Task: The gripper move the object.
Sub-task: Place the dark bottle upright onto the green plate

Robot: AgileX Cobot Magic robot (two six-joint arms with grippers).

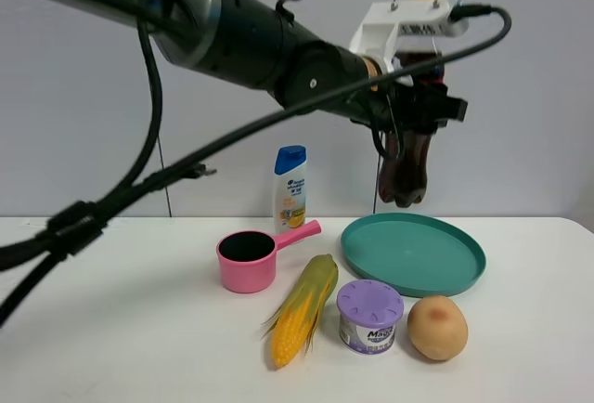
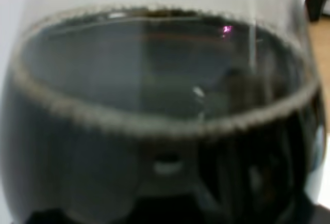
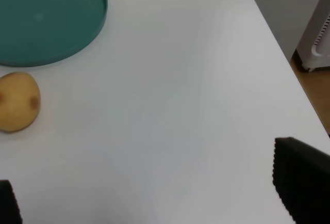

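Cola bottle [image 1: 406,175] is held aloft, pinched in the left gripper [image 1: 418,113], near a teal plate [image 1: 413,253]; it is best kept upright and lowered slowly.

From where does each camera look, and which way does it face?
Exterior high: before the table, facing the wall; left arm and left end effector hold the cola bottle aloft.
Left wrist: close against the cola bottle; no robot part clear.
Right wrist: down on the table, teal plate, potato; right end effector open.
Exterior and right wrist share teal plate and potato.
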